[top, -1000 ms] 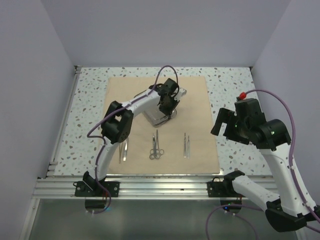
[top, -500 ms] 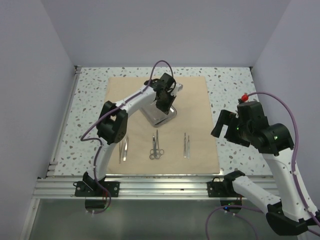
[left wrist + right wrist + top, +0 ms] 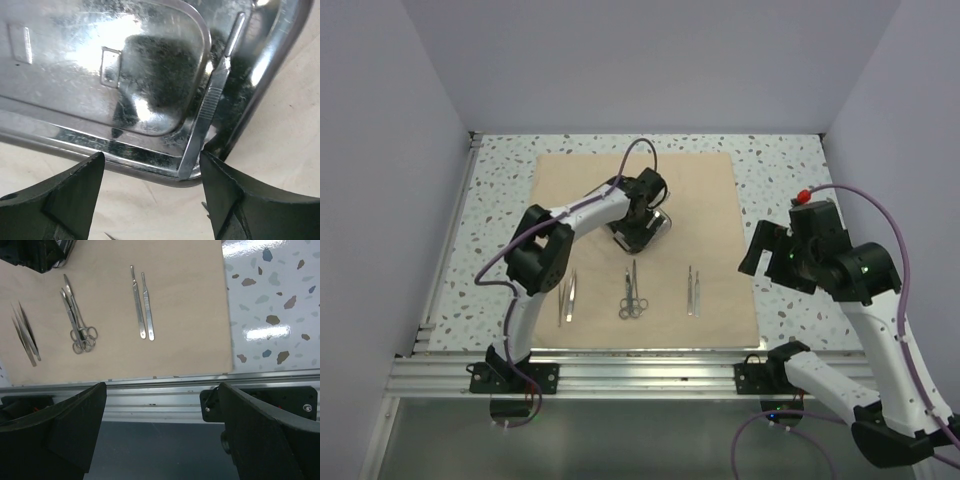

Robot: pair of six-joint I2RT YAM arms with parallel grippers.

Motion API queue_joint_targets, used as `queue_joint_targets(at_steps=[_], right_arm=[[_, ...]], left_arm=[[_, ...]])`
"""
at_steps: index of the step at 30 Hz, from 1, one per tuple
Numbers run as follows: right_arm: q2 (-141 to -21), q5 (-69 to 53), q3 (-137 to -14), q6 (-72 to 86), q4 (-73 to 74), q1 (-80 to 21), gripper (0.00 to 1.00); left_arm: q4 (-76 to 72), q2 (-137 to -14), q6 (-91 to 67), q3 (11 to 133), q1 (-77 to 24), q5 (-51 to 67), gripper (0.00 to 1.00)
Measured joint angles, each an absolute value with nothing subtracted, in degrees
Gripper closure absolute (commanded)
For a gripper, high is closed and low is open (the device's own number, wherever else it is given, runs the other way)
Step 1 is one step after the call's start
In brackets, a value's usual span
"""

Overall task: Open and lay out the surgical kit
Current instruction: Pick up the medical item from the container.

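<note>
On the wrap's near half lie tweezers, scissors and two handles in a row. Off its right edge hangs the right pincer, released and empty. At the wrap's middle the left pincer, also released, hovers over the tray, one tool inside.

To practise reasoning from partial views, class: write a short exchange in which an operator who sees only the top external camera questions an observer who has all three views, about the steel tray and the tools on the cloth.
Operator: The arm hides much of the steel tray. Is anything inside it?
Observer: Yes. The left wrist view shows one slim silver handle lying along the tray's inner wall.
Operator: On the right of the cloth wrap, is that one tool or two?
Observer: Two. The right wrist view shows a pair of slim handles lying side by side.
</note>
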State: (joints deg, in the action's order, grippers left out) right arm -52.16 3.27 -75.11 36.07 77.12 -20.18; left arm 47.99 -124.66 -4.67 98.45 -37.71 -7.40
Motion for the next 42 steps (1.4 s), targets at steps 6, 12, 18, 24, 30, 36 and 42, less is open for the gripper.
queue_joint_targets(at_steps=[6, 12, 18, 24, 30, 36, 42], right_arm=[[-53.4, 3.2, -74.8, 36.4, 77.0, -20.2, 0.02], [-54.5, 3.2, -74.7, 36.7, 76.8, -20.2, 0.02], [-55.5, 3.2, -74.7, 37.0, 76.7, -20.2, 0.02], [-56.2, 3.2, -74.7, 37.3, 76.6, -20.2, 0.03], [-56.2, 3.2, -74.5, 37.6, 76.2, -20.2, 0.03], [-56.2, 3.2, -74.5, 38.1, 75.7, -20.2, 0.03], [-55.4, 3.0, -73.7, 38.6, 75.4, -20.2, 0.03]], left_arm=[[46.5, -124.7, -3.6, 97.9, -38.3, -11.2, 0.32], [45.5, -125.6, -3.3, 98.0, -38.3, -8.2, 0.57], [41.5, -125.0, -3.3, 95.9, -38.5, -3.5, 0.91], [38.2, -124.4, -3.0, 94.0, -38.5, -1.3, 1.0], [37.1, -124.0, -3.0, 94.2, -37.9, 2.0, 1.0], [39.0, -126.0, -4.2, 98.6, -37.5, 5.1, 1.0], [44.4, -129.4, -7.1, 106.9, -37.5, 7.6, 1.0]])
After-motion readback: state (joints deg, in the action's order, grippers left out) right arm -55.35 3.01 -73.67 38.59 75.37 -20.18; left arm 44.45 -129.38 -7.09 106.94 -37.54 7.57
